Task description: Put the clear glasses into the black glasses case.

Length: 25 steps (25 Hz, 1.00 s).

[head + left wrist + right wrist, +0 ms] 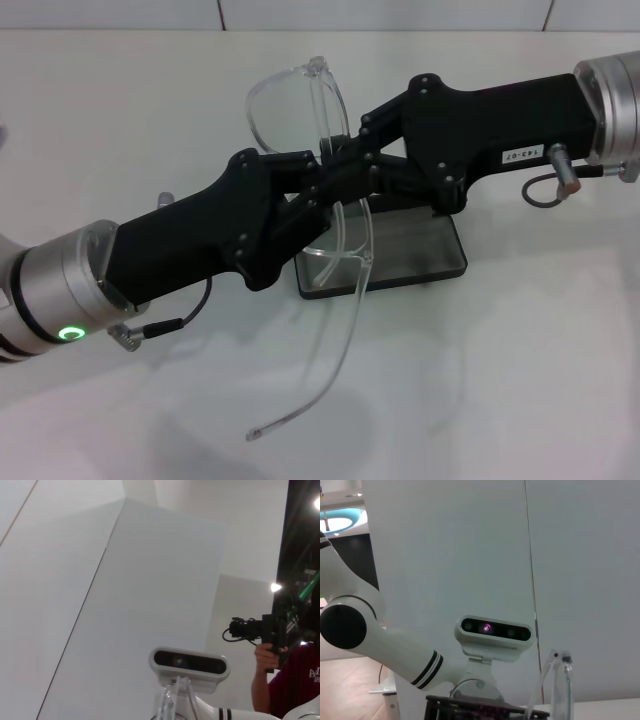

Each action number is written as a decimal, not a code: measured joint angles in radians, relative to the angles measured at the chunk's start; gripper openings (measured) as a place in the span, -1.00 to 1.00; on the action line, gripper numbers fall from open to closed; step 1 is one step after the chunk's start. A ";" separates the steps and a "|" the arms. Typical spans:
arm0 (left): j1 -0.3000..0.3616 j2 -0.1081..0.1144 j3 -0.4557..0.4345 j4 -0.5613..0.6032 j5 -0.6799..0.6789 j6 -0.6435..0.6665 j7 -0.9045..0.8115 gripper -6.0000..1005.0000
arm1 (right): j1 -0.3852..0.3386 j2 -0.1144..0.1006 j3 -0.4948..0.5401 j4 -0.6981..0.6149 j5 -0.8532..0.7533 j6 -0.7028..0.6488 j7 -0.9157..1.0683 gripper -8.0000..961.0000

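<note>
The clear glasses (296,108) hang in the air over the table's middle. One lens stands up at the back and a long clear arm (330,370) trails down toward the front. My left gripper (318,178) reaches in from the lower left and my right gripper (348,165) from the upper right. They meet at the glasses' frame, and both look shut on it. The black glasses case (430,250) lies open on the table right under them, grey lining up, partly hidden by the grippers. A bit of the clear frame (560,685) shows in the right wrist view and another bit (170,700) in the left.
White table (520,380) all around the case. Both wrist views look across at the other arm's wrist camera (494,630) and white walls. A person holding a camera (270,645) stands off to one side in the left wrist view.
</note>
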 joint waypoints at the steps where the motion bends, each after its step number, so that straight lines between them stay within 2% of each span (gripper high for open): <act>1: -0.001 0.000 0.000 -0.002 0.000 -0.001 0.000 -0.83 | 0.001 0.000 -0.002 0.000 0.000 0.000 0.000 -0.87; 25: 0.007 0.000 0.017 -0.015 -0.025 0.033 0.021 -0.83 | -0.006 -0.002 -0.006 0.006 0.001 0.004 -0.008 -0.87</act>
